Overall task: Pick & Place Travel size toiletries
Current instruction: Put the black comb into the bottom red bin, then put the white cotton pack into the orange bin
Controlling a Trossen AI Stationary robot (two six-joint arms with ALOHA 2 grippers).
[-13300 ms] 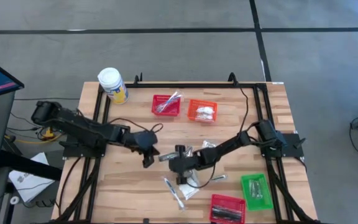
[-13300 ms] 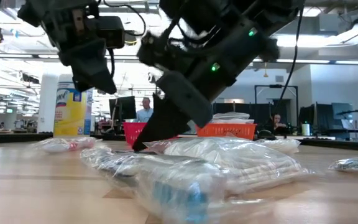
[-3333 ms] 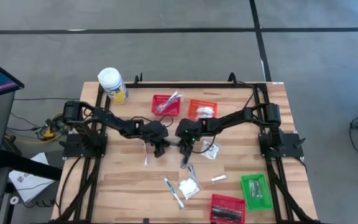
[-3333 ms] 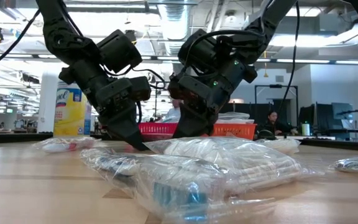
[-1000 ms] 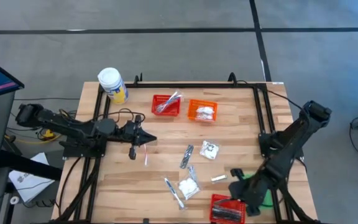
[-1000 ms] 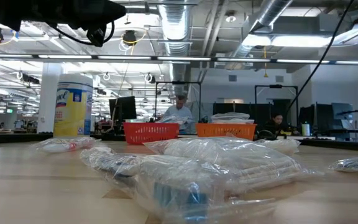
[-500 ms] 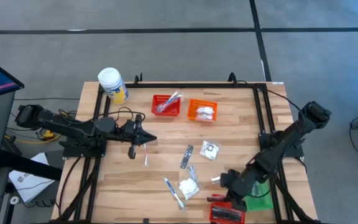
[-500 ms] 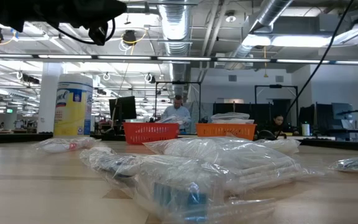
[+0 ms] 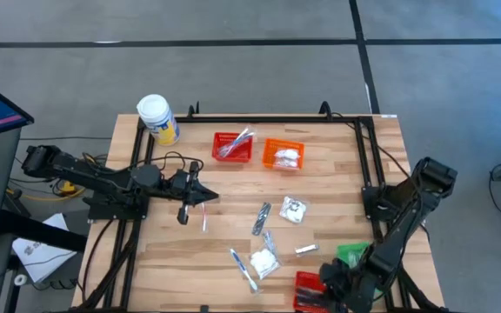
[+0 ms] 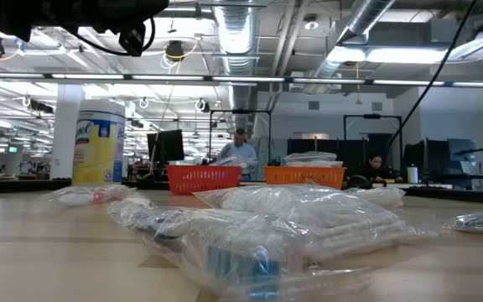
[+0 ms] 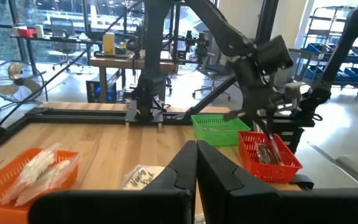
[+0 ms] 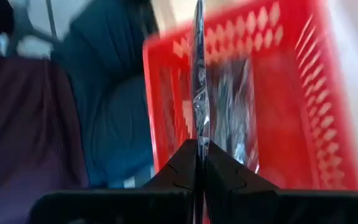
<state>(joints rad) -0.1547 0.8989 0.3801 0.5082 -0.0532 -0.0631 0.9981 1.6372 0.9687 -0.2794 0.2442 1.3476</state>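
Toiletries lie scattered mid-worktop (image 9: 172,261): we see a silver stick (image 9: 261,217), a white packet (image 9: 293,209), another packet (image 9: 264,259) and a slim stick (image 9: 306,250) near it. Our right end effector (image 9: 333,291) hangs over the near red basket (image 9: 311,291) at the worktop's front right corner, its fingers pinched shut on a thin clear-wrapped packet (image 12: 198,93) that stands edge-on above that basket. A green basket (image 9: 353,256) sits just beside it. Our left end effector (image 9: 183,213) waits at the worktop's left side, fingers shut and holding nothing. At the far edge, a red basket (image 9: 232,147) and an orange basket (image 9: 283,156) already hold packets, near a yellow jar (image 9: 157,119).
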